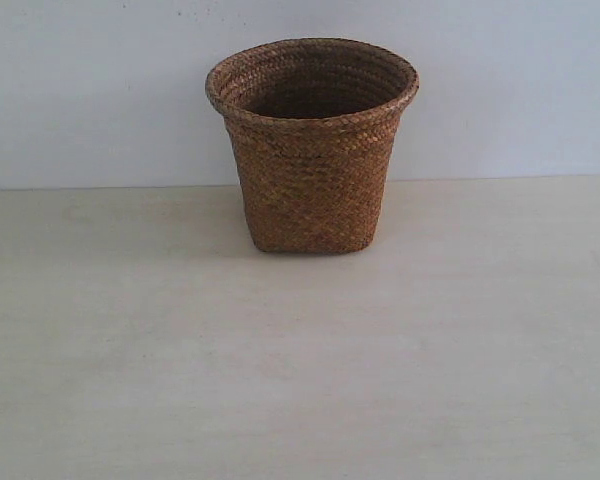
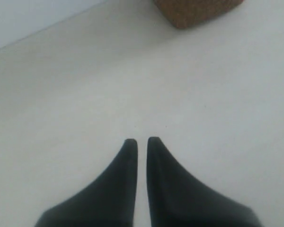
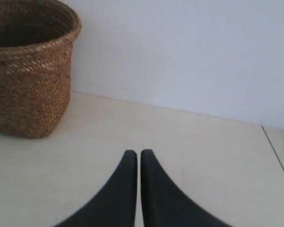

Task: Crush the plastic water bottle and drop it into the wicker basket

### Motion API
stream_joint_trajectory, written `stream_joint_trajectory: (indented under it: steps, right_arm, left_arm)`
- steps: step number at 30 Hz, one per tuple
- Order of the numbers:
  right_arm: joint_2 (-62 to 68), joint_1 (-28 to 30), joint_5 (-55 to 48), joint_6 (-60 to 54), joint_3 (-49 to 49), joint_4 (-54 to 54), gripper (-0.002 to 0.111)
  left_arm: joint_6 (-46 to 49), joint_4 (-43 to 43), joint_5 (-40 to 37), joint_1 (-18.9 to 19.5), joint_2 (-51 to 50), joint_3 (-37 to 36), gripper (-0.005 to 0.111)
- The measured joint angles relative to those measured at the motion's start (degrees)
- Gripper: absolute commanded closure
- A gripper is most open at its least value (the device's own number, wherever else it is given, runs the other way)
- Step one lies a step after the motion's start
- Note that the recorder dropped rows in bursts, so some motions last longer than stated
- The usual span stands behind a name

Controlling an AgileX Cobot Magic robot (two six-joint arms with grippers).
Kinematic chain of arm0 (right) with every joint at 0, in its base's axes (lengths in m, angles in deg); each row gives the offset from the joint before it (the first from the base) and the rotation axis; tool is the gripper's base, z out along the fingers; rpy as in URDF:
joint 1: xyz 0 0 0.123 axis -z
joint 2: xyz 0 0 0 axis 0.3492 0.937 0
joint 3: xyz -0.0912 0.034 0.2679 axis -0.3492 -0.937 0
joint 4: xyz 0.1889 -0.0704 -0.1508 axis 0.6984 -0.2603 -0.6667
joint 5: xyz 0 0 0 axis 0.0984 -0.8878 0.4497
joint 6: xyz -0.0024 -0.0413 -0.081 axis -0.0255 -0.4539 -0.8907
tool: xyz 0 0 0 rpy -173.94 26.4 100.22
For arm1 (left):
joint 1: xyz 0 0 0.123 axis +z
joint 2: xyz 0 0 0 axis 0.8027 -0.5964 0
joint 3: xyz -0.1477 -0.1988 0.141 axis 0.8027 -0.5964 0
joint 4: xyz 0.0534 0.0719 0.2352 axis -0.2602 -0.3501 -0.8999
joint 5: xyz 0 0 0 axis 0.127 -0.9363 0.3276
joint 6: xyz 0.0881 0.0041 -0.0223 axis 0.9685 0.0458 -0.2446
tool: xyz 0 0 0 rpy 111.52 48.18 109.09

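The brown wicker basket [image 1: 312, 150] stands upright at the back of the pale table, near the wall. The plastic water bottle shows in no view; the part of the basket's inside that I can see is dark. Neither arm appears in the exterior view. In the left wrist view my left gripper [image 2: 141, 141] is shut with nothing in it, its black fingers over bare table, and a corner of the basket [image 2: 199, 10] lies some way beyond them. My right gripper [image 3: 136, 152] is shut and empty too, with the basket [image 3: 31, 71] off to one side beyond its tips.
A pale wooden table [image 1: 300, 360] runs up to a plain white wall [image 1: 80, 90]. A thin seam or edge line [image 3: 277, 156] crosses the table surface in the right wrist view, on the side away from the basket.
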Motion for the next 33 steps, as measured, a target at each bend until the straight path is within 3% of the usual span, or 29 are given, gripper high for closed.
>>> stream_joint_trajectory:
  steps: [8, 15, 20, 33]
  right_arm:
    - [-14.0, -1.8, 3.4, 0.2, -7.1, 3.7, 0.108]
    - [-32.9, -1.8, 6.2, 0.8, -17.3, 9.8, 0.108]
    - [-35.8, -1.8, 5.2, 1.3, -23.8, 10.4, 0.108]
    - [-35.9, -1.8, 1.4, 1.6, -24.1, 10.8, 0.108]
  left_arm:
    - [-3.8, 1.0, 6.6, 0.0, 17.5, -9.4, 0.103]
    - [-3.8, 7.2, 24.2, 0.0, 36.5, -21.8, 0.103]
    - [-3.8, 7.7, 34.2, 0.0, 39.4, -29.4, 0.103]
    - [-3.8, 7.9, 34.2, 0.0, 39.4, -30.6, 0.103]
